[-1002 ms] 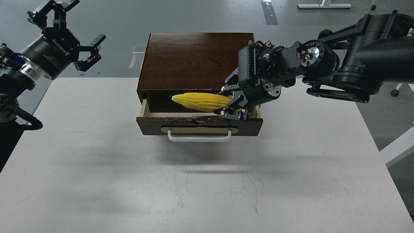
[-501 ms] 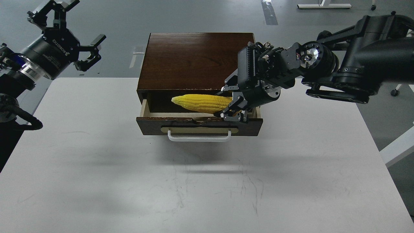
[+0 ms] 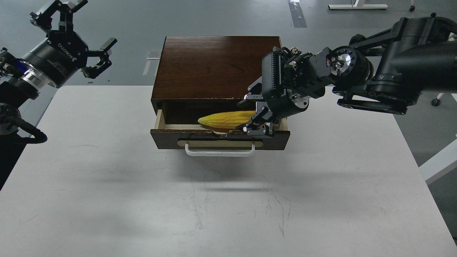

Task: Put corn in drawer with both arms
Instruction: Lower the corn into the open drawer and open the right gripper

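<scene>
Drawer [image 3: 219,137] is pulled partway out of the dark wooden box [image 3: 217,66], which sits at 12 o'clock on the white table [image 3: 228,200]. Corn [image 3: 226,119] lies inside the drawer, near-horizontal, tip pointing to 9 o'clock, thick end at 3 o'clock. Right gripper [image 3: 254,116] reaches in from 2 o'clock, over the drawer's right end; its fingers bracket the corn's thick end, one above, one below, but I cannot tell whether they grip it or have let go. Left gripper [image 3: 80,43] hangs in the air at 10 o'clock, off the table edge, fingers spread wide, holding nothing. White handle [image 3: 220,151] faces 6 o'clock, untouched.
</scene>
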Tool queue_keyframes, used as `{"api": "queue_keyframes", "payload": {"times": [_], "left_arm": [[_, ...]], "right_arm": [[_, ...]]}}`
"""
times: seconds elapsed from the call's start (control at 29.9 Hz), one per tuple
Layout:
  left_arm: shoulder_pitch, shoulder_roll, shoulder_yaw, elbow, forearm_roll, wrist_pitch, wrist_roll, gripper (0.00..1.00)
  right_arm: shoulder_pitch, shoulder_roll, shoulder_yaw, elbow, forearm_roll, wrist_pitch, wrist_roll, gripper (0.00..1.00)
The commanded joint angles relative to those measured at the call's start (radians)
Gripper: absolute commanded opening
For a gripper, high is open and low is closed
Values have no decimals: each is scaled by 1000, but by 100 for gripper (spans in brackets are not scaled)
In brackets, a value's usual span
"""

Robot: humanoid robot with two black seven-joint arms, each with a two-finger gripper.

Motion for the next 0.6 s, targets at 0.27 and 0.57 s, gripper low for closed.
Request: {"api": "queue_keyframes", "payload": {"times": [0.27, 0.57], "left_arm": [[0, 0, 0, 0, 0, 0, 1, 98], [0, 0, 0, 0, 0, 0, 1, 98]], "right_arm": [[13, -3, 11, 6, 23, -3, 0, 65], [19, -87, 87, 13, 320, 5, 0, 88]]}}
